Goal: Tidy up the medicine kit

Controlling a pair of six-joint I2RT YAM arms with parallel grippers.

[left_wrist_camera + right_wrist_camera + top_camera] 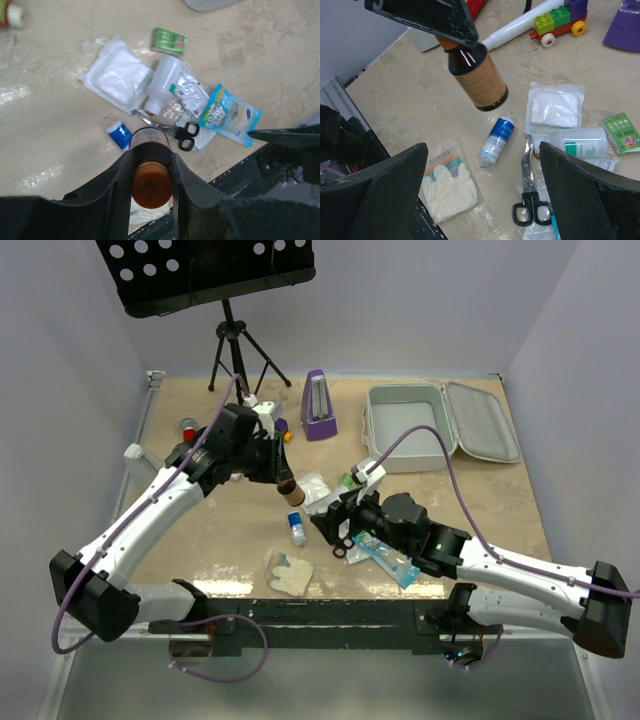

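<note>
Amber-brown medicine bottle (292, 492) hangs above the tan desk (240, 530), its top end clenched in the left hand (280, 472). Beneath it and nearer lie a clear packet of white gloves (447, 187) and a small blue-and-white roll (497, 139). Just right, black-handled scissors (530, 192) lie near a white gauze packet (554, 107). The right hand (333, 527) hovers over them, fingers spread, grasping nothing. Far right, the white hinged medicine kit (405, 425) lies open, well apart from these supplies.

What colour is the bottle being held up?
The bottle is amber brown with a tan label; clearest in the right wrist view.
</note>
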